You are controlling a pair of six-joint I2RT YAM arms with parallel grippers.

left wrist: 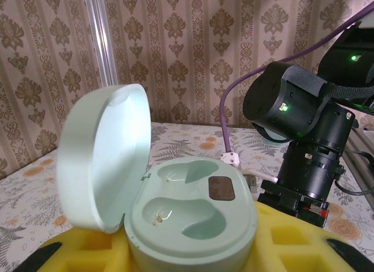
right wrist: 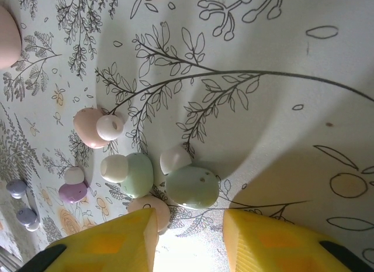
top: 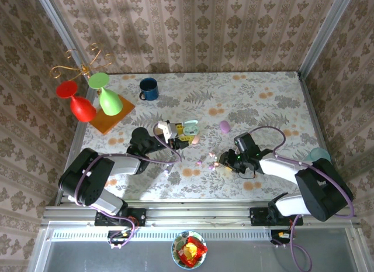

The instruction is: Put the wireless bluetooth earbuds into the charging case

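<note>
Begin at the right gripper (right wrist: 190, 240). Its two yellow fingers (right wrist: 114, 245) stand apart at the bottom edge of the right wrist view, and they hold nothing. Just past the gap a pale green earbud (right wrist: 193, 187) lies on the table (right wrist: 280, 79). It is crowded: a second green earbud (right wrist: 138, 174) is just beside it toward the left of the frame, and a pink earbud (right wrist: 151, 206) is close to the finger at lower left.

Come down straight, so that the jaws take only the first green one. Close slowly on its body. It is round and smooth, so I think it can slip out sideways. Further toward the left edge lie another pink earbud (right wrist: 87, 127) and a purple earbud (right wrist: 73, 192), which you can leave alone.

In the top view the right arm reaches low over the table toward the middle of the frame, with its wrist bent down to the buds.

The left gripper (left wrist: 193, 257) is closed on the mint charging case (left wrist: 193, 219), with yellow pads on both sides. The lid (left wrist: 105, 155) stands open and both sockets are empty and face up. In the top view the left arm reaches in from the lower left, its gripper well above the table, and the case is near the buds, a little above and to the left of them.
</note>
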